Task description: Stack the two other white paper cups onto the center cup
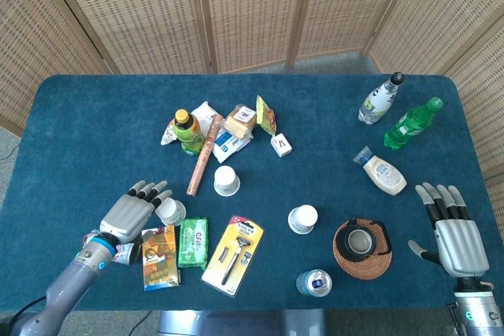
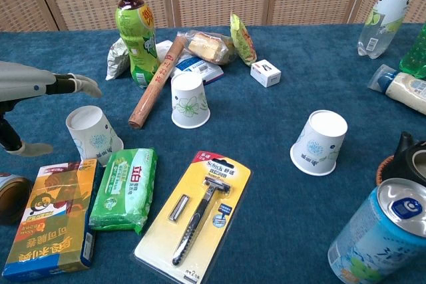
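Matt blue cloth on the table [image 1: 94, 116], napped like felt. Three white paper cups [image 2: 189, 100] [image 2: 94, 135] [image 2: 320, 142], dull finish, printed. Glossy plastic on the green bottle [image 2: 136, 34], and the razor pack [image 2: 194, 212] shines too. Metal can [image 2: 383, 234], bright top. The left hand [image 1: 135, 212] looks like brushed grey metal, perhaps painted plastic. Woven cane screen [image 1: 252, 5] behind, rough.
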